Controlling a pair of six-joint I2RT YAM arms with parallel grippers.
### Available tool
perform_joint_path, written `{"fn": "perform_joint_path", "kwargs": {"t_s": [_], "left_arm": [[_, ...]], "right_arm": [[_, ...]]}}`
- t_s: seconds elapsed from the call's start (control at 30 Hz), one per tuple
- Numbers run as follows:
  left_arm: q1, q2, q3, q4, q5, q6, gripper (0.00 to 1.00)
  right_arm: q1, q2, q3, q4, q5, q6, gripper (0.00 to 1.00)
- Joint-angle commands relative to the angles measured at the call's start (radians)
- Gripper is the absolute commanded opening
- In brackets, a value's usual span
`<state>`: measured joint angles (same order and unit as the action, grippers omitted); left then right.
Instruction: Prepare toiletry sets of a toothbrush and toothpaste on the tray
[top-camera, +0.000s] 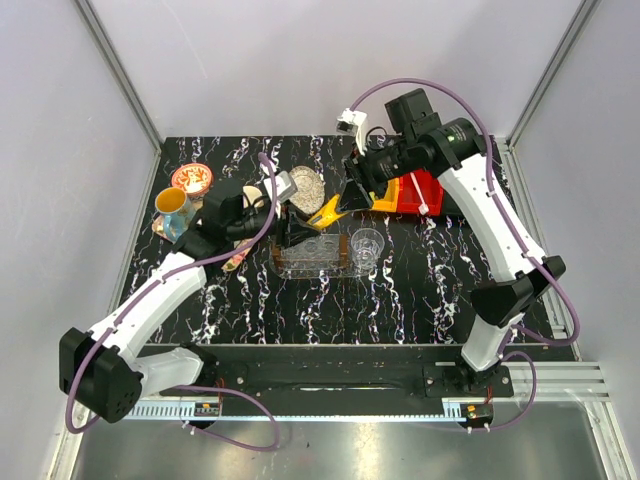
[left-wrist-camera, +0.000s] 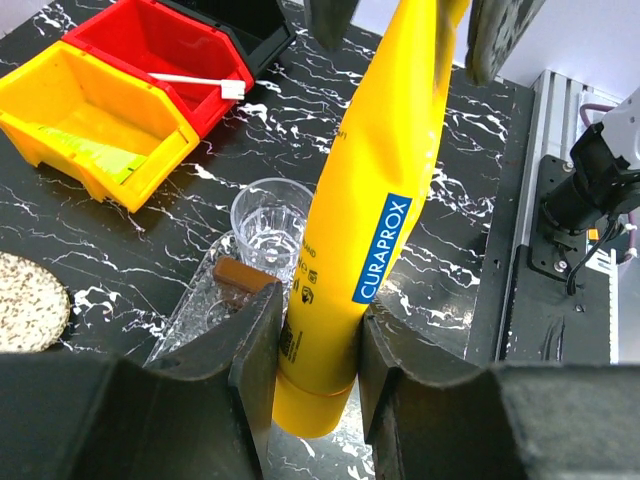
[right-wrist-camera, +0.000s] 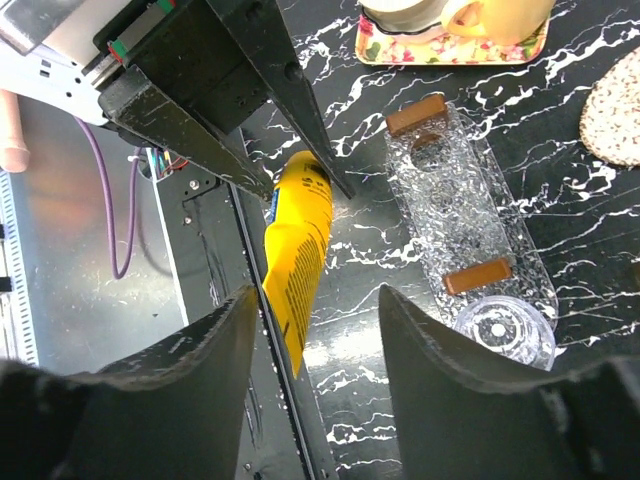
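My left gripper (left-wrist-camera: 315, 340) is shut on the cap end of the orange-yellow toothpaste tube (left-wrist-camera: 380, 180) and holds it in the air over the clear oval tray (left-wrist-camera: 200, 300). In the top view the tube (top-camera: 328, 212) spans from my left gripper (top-camera: 298, 228) to my right gripper (top-camera: 352, 195). My right gripper (right-wrist-camera: 315, 350) is open, its jaws either side of the tube's flat end (right-wrist-camera: 295, 250) without touching. The white toothbrush (left-wrist-camera: 195, 80) lies in the red bin (left-wrist-camera: 140, 40). The lime green tube (left-wrist-camera: 90, 150) lies in the yellow bin (left-wrist-camera: 50, 90).
A clear plastic cup (top-camera: 367, 245) stands at the tray's right end (top-camera: 330, 265). A round speckled dish (top-camera: 305, 183) lies behind. A colourful tray with cups (top-camera: 180, 210) is at the left. The bins (top-camera: 410, 192) sit at the right rear.
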<state>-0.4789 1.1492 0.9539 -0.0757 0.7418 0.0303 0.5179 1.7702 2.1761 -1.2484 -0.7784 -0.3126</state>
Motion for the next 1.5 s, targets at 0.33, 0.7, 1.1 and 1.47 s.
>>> {"fn": "perform_joint_path", "kwargs": {"t_s": [0.33, 0.7, 1.1, 1.47], "left_arm": [[0.052, -0.034, -0.063, 0.295, 0.054, -0.228, 0.0], [0.112, -0.014, -0.034, 0.458, 0.068, -0.453, 0.0], [0.106, 0.038, 0.009, 0.671, 0.061, -0.751, 0.0], [0.076, 0.04, 0.003, 0.668, 0.059, -0.75, 0.0]], "right_arm": [[0.028, -0.055, -0.072, 0.122, 0.062, 0.03, 0.66], [0.028, -0.164, -0.194, 0.392, 0.036, 0.136, 0.7], [0.028, -0.175, -0.294, 0.659, -0.051, 0.283, 0.68], [0.027, -0.164, -0.294, 0.733, -0.082, 0.357, 0.64]]}}
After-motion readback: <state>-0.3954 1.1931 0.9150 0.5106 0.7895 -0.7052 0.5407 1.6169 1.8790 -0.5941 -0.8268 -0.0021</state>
